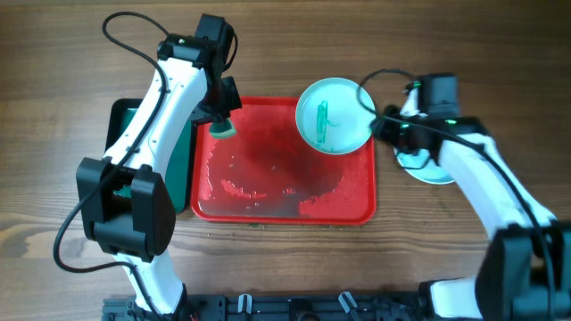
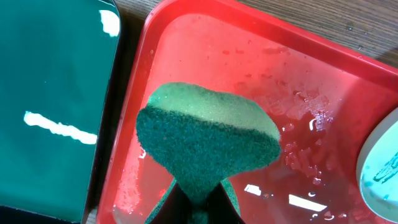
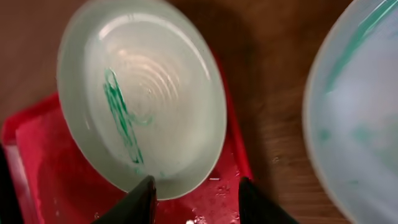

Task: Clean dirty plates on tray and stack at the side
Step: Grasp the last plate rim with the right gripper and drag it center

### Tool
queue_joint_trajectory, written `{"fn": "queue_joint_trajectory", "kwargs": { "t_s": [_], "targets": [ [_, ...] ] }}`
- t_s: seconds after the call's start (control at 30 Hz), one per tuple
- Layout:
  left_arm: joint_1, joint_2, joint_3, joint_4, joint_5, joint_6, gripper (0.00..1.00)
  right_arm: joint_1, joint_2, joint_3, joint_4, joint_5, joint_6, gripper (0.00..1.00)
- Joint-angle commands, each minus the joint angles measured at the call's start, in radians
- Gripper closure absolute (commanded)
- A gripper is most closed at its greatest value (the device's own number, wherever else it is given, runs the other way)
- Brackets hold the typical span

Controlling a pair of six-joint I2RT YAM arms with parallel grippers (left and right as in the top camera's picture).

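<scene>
The red tray lies mid-table, wet with droplets. A pale cyan plate with a teal-green smear sits at its far right corner, overlapping the rim; it also shows in the right wrist view. My right gripper is open at that plate's right edge, with one finger at the rim. Another pale smeared plate lies on the table right of the tray, partly under my right arm. My left gripper is shut on a green sponge over the tray's far left corner.
A smaller dark green tray lies against the red tray's left side, under my left arm. Bare wooden table surrounds both trays. Cables loop above each arm.
</scene>
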Motion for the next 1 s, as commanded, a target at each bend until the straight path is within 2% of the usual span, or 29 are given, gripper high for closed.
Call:
{"fn": "queue_joint_trajectory", "kwargs": {
  "t_s": [0.0, 0.2, 0.3, 0.43, 0.67, 0.7, 0.77, 0.83, 0.9, 0.97],
  "targets": [
    [0.009, -0.012, -0.004, 0.000, 0.012, -0.017, 0.96, 0.060, 0.102, 0.009, 0.035, 0.038, 0.106, 0.61],
    [0.009, -0.012, -0.004, 0.000, 0.012, -0.017, 0.96, 0.102, 0.193, 0.009, 0.035, 0.104, 0.134, 0.70],
    [0.009, -0.012, -0.004, 0.000, 0.012, -0.017, 0.96, 0.112, 0.198, 0.009, 0.035, 0.100, 0.127, 0.83],
    [0.009, -0.012, -0.004, 0.000, 0.011, -0.017, 0.96, 0.183, 0.197, 0.009, 0.026, 0.000, 0.026, 0.96],
    [0.009, -0.012, -0.004, -0.004, 0.011, -0.016, 0.96, 0.324, 0.167, 0.035, -0.103, -0.055, -0.020, 0.95],
    [0.009, -0.012, -0.004, -0.004, 0.011, -0.016, 0.96, 0.328, 0.160, 0.047, -0.117, -0.054, -0.039, 0.88],
    [0.009, -0.012, -0.004, -0.004, 0.011, -0.016, 0.96, 0.326, 0.155, 0.090, -0.156, -0.055, -0.097, 0.64],
    [0.009, -0.012, -0.004, -0.003, 0.011, -0.017, 0.96, 0.326, 0.159, 0.139, -0.173, -0.054, -0.193, 0.43],
    [0.009, -0.012, -0.004, -0.002, 0.011, -0.017, 0.96, 0.326, 0.174, 0.181, -0.150, -0.017, -0.272, 0.35],
    [0.009, -0.012, -0.004, -0.003, 0.012, -0.017, 0.96, 0.326, 0.200, 0.195, -0.092, 0.023, -0.351, 0.33]
  ]
}}
